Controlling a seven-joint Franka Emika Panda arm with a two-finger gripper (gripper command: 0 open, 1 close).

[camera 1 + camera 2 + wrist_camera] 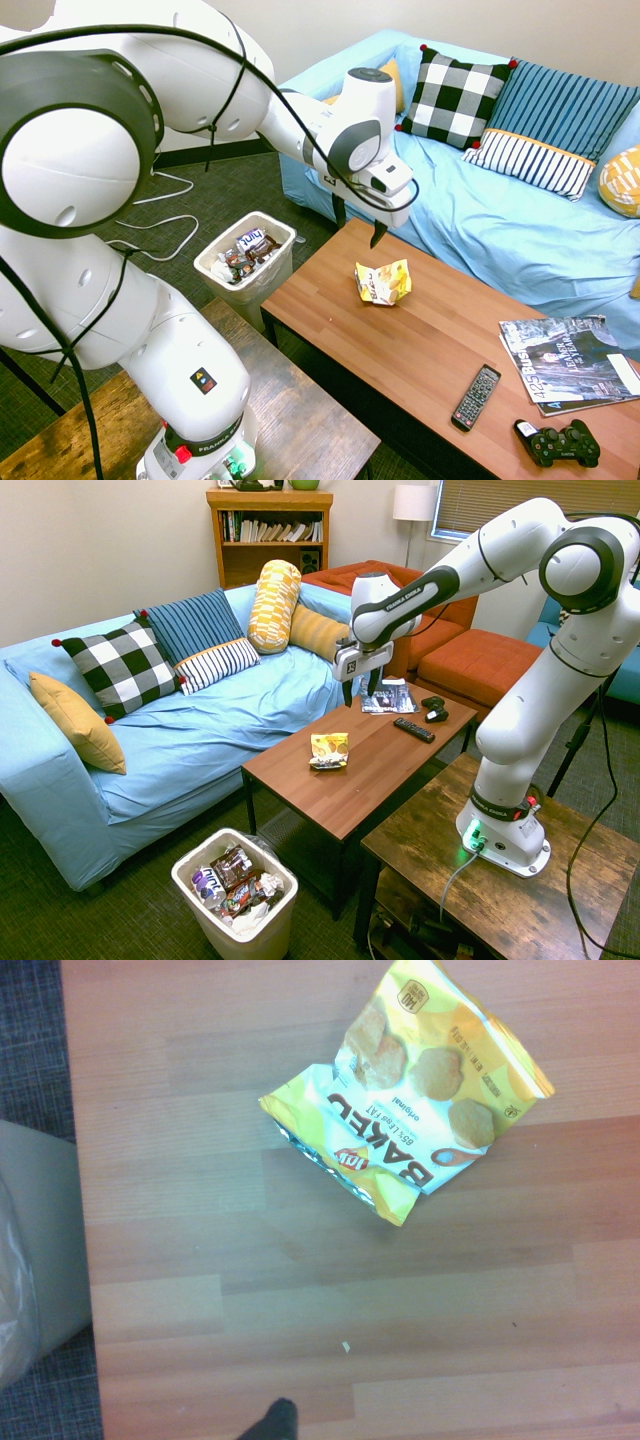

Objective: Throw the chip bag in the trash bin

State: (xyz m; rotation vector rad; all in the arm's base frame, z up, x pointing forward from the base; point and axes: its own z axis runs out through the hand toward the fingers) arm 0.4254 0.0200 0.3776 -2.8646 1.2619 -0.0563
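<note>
**Inspector:** Presently, reading the first exterior view left to right: one trash bin (246, 262) on the floor just beside the table's end, one chip bag (383, 282) lying on the coffee table (420, 350) near that end, then one remote (476, 397), one game controller (558, 445) and what looks like two stacked magazines (565, 375) at the far end.

**Operator:** And the hand?

**Inspector:** One gripper (357, 226), pointing straight down, jaws apart and empty — hovering above the table beside the bag, not over it. Nothing is touched.

**Operator:** So the step in hand is the approach?

**Inspector:** In my judgement, yes. The bag is crumpled and lies flat-ish, its foil puffed in the middle. I would centre the hand over that raised fold, descend vertically, and close across the narrower span so the fingers pinch a ridge of foil rather than scrape the wood.

**Operator:** Risks?

**Inspector:** Foil slips; a shallow pinch may drop it on the way. The bin already holds several dark wrappers — lift well clear of its rim before release.
</note>
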